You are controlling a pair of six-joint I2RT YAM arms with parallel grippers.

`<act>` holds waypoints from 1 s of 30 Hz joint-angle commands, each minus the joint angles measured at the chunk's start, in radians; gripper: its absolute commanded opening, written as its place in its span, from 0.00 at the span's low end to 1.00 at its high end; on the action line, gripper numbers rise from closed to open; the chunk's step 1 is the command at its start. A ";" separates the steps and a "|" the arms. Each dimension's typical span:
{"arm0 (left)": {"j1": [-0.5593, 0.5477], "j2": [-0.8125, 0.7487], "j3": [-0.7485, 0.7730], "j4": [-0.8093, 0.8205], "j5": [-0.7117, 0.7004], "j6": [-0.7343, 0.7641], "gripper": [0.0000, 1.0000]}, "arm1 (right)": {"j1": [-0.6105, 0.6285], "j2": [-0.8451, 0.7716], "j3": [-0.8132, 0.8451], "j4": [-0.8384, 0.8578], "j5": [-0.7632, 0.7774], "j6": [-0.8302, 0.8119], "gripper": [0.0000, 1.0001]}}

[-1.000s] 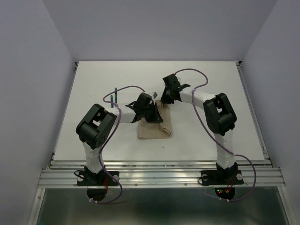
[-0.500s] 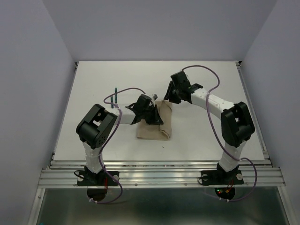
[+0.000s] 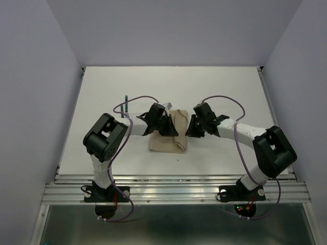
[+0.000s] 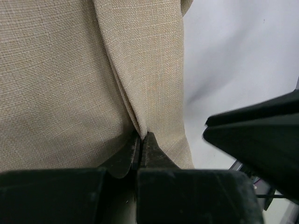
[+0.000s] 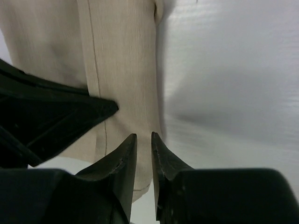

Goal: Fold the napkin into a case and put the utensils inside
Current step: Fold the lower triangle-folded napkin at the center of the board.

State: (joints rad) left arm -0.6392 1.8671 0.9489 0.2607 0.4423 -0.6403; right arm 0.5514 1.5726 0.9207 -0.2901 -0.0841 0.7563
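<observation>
— Now, where is the napkin [image 3: 171, 140] being gripped?
— On the table [image 3: 230, 92], its fold is being pinched by the clenched left gripper [image 4: 141, 140]; the right gripper [image 5: 144, 140], slightly parted and empty, is being poised at its edge. One layer only should be caught.

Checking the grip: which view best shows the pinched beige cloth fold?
Left wrist: left gripper shut on a fold of the beige cloth napkin. Top view: the gripper covers that. Right wrist: only the cloth's edge.
</observation>
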 commanded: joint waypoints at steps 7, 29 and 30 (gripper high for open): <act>0.001 -0.017 -0.015 0.002 0.015 -0.001 0.00 | 0.114 -0.014 -0.086 0.155 -0.075 0.049 0.21; 0.006 -0.065 -0.024 -0.014 0.006 -0.012 0.00 | 0.212 0.118 -0.088 0.151 0.039 0.035 0.17; 0.006 -0.069 -0.025 -0.015 0.004 -0.012 0.00 | 0.212 0.125 -0.094 0.152 0.046 0.034 0.17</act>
State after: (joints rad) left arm -0.6388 1.8549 0.9417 0.2420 0.4442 -0.6525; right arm 0.7471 1.6505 0.8444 -0.1551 -0.1070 0.7937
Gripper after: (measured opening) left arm 0.044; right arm 0.176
